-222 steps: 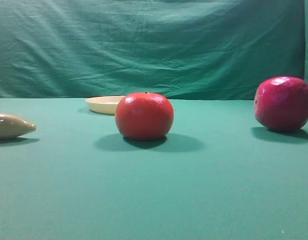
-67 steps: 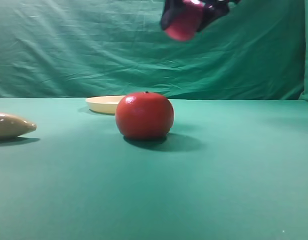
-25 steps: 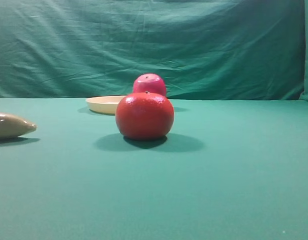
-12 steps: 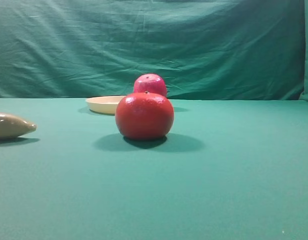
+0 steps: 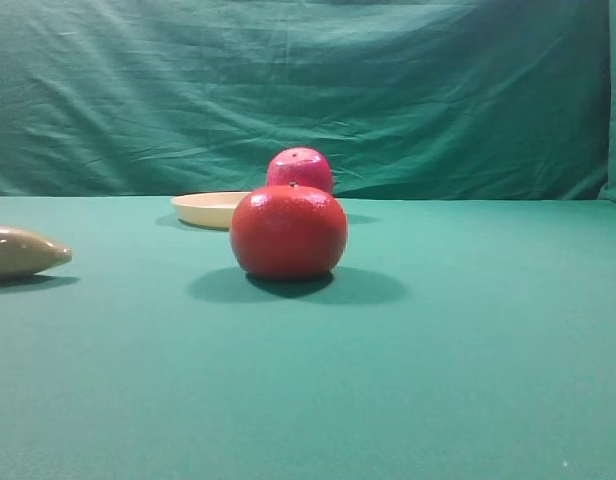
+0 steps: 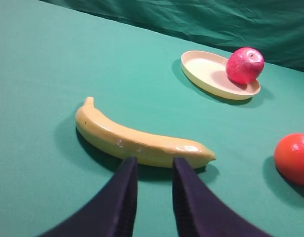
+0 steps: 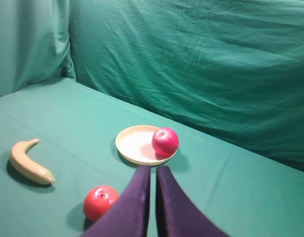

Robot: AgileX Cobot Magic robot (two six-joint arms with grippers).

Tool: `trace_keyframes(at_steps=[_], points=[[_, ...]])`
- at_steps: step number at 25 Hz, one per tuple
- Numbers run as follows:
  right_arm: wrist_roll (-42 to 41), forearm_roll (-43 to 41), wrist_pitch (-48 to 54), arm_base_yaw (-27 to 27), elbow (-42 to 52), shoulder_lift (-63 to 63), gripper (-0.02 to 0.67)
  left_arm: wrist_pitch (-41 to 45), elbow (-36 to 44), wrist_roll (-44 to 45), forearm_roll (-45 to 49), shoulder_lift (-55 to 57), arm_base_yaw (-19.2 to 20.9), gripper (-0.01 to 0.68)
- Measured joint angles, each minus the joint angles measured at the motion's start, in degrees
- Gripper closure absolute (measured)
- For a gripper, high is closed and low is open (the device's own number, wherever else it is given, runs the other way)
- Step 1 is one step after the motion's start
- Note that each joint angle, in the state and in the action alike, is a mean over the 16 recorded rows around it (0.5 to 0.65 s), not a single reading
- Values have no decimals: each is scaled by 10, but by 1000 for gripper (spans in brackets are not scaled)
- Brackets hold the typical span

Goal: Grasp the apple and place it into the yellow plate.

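The apple (image 7: 165, 141) rests inside the yellow plate (image 7: 131, 146), against the rim on the side nearer the backdrop in the right wrist view; in the left wrist view the same apple (image 6: 245, 65) sits at the far right end of the plate (image 6: 204, 72); in the exterior high view only its crown (image 5: 299, 168) shows above the orange-red fruit (image 5: 288, 231), with a sliver of the plate (image 5: 207, 208) to the left. Judged from this, the placing is done.

Handling, as a judgement: the apple is round and glossy, with pale highlights on top, so it would probably be stiff, light and somewhat slippery; the widest girth, taken from above with one finger on each side, looks like the surest hold; being round, it may roll on the shallow plate if nudged.

Right gripper (image 7: 153, 174): fingers nearly touching, holding nothing, raised well back from the plate. Left gripper (image 6: 153, 167): fingers parted by a narrow gap, holding nothing, tips just short of the banana (image 6: 137, 140), which lies on the green cloth (image 6: 53, 59).

Other items: the orange-red fruit (image 7: 100, 202) stands apart from the plate, nearer the right wrist camera; the banana (image 7: 29, 163) lies well to the left.

No brand, label or writing can be read on any item.
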Motion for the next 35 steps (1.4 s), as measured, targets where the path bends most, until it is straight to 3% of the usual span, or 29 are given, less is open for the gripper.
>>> trace_keyframes(at_steps=[12, 24, 35], points=[[11, -23, -76, -98, 111, -12, 649, 0, 0, 0, 0, 0, 0, 516], [51, -24, -169, -191, 281, -132, 649, 0, 0, 0, 0, 0, 0, 516], [103, -25, -221, -233, 413, -183, 649, 0, 0, 0, 0, 0, 0, 516]])
